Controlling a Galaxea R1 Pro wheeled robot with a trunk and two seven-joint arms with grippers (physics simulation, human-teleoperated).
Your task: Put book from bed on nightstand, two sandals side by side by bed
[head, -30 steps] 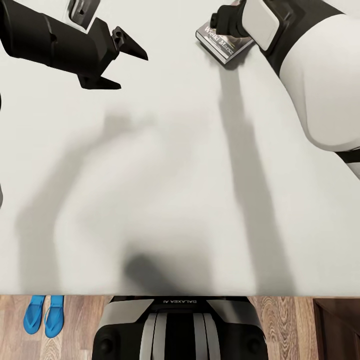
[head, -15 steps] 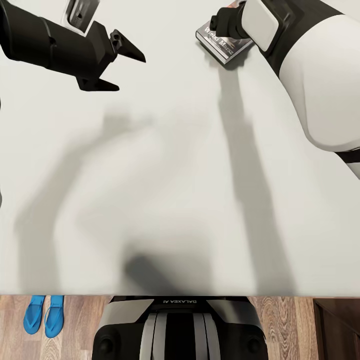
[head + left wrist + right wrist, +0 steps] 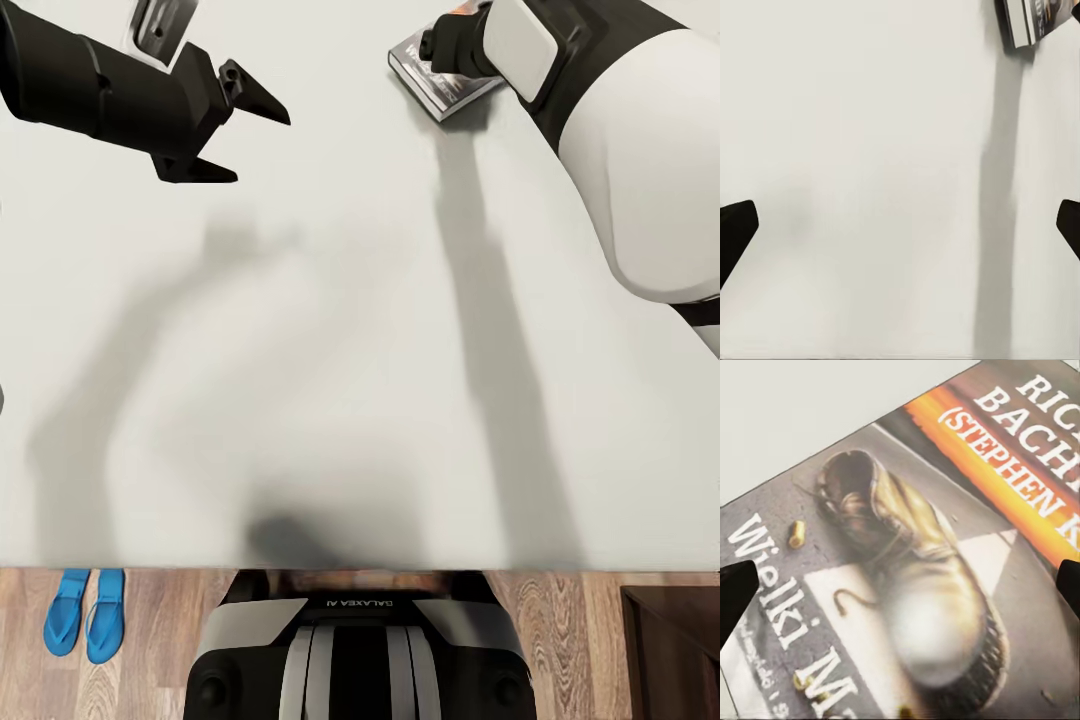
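A: Where does the book (image 3: 440, 85) lie?

B: At the upper right of the head view, flat on the bed's mattress (image 3: 340, 330), its far part hidden under the right gripper (image 3: 450, 45). The right wrist view looks straight down on its cover (image 3: 915, 577), with a boot picture, white lettering and an orange band.

A: How will it handle?

B: Probably light, thin and slightly flexible, with a glossy cover that may slip. It lies flush on soft bedding, so a finger must press the mattress down at an exposed edge; the near edge showing the page block looks the best hold.

A: And the jaws?

B: The right fingertips (image 3: 735, 592) sit at opposite edges of that wrist view, spread wide, nothing between them. The left gripper (image 3: 235, 125), upper left of the head view, is likewise spread and empty over bare mattress.

A: What else is around?

B: The two sandals (image 3: 85, 625) lie side by side on the plank floor (image 3: 560, 620) at lower left, beside the bed; a dark cabinet corner (image 3: 675, 650), possibly the nightstand, shows at lower right. Nothing blocks the book.
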